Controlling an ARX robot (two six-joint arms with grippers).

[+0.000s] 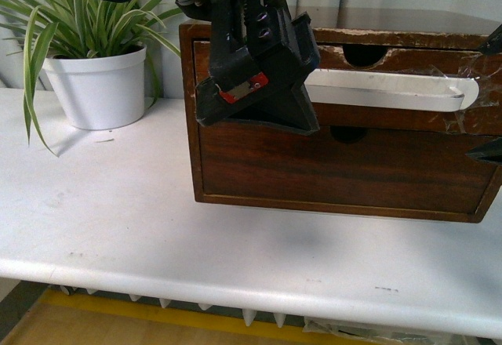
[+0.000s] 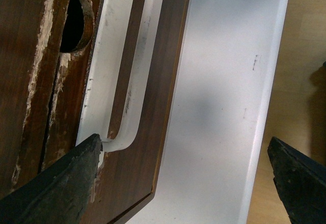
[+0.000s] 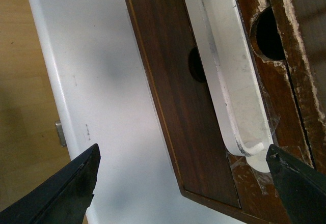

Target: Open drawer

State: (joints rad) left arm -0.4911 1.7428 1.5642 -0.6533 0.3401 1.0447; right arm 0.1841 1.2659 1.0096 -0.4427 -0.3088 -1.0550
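Observation:
The drawer (image 1: 408, 61) is the upper front of a dark wooden chest. It has a long white handle (image 1: 392, 90) taped on, a half-round notch (image 1: 363, 53) and chipped edges. It looks closed. My left gripper (image 1: 263, 98) is open in front of the handle's left end. In the left wrist view (image 2: 184, 150) one fingertip (image 2: 76, 173) sits next to the handle's curved end (image 2: 109, 56). My right gripper (image 1: 492, 98) is open at the handle's right end. In the right wrist view (image 3: 183, 158) one fingertip (image 3: 295, 183) is close to the handle (image 3: 229, 66).
The plain handleless lower drawer (image 1: 337, 172) sits below. The chest stands on a white table (image 1: 118, 219), whose front edge lies close to me. A potted plant (image 1: 98, 78) in a white pot stands at the back left. Wooden floor shows beyond the table edge (image 3: 25, 81).

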